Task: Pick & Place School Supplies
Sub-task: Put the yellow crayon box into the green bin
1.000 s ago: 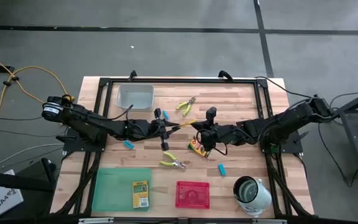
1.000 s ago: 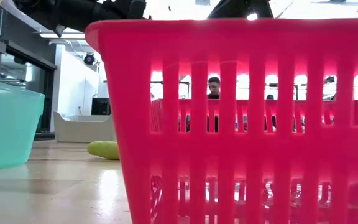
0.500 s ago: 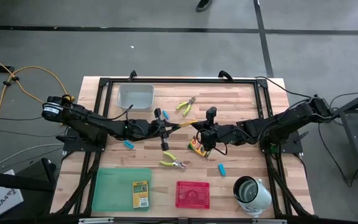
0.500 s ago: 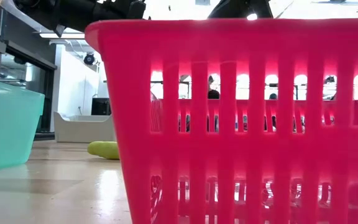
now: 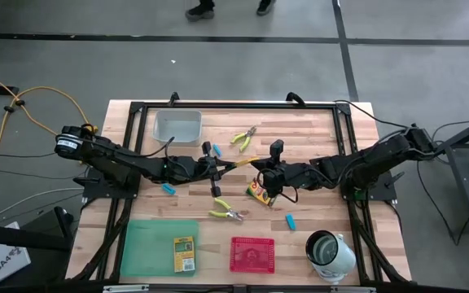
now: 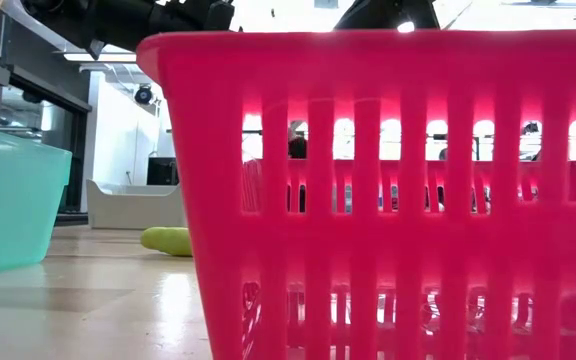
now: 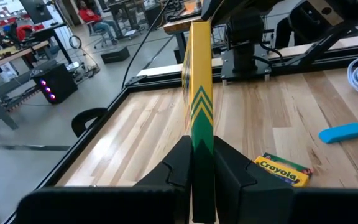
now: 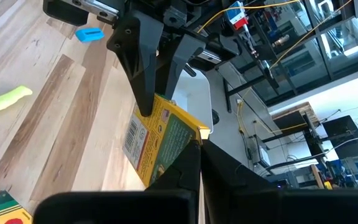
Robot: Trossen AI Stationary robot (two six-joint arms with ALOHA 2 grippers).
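Observation:
A yellow-and-green crayon box (image 5: 240, 163) hangs in the air over the table's middle, between my left gripper (image 5: 225, 166) and my right gripper (image 5: 255, 166), both shut on it. A second crayon box (image 5: 259, 192) lies flat on the table just below them. A third (image 5: 185, 254) lies in the green tray (image 5: 141, 244). Two pliers with yellow-green handles (image 5: 245, 137) (image 5: 226, 213) and light-blue pieces (image 5: 216, 150) (image 5: 168, 189) (image 5: 290, 220) lie on the wood. My left gripper pinches the crayon box by its two broad faces near one end (image 7: 202, 134), between the two fingers (image 8: 143, 74). The fingers come level from the table's left. The box stands on edge, clear of the table. My right gripper pinches the opposite end of the box at a corner (image 8: 188, 142) between its two fingers. The fingers come from the table's right, slanting slightly down. The box reaches away from them toward the other gripper, lifted clear.
A light-grey tray (image 5: 177, 126) stands at the far left. A red basket (image 5: 252, 253) at the near edge fills the low view (image 6: 388, 190). A white-and-metal cup (image 5: 330, 251) stands near right. Black frame rails run around the table.

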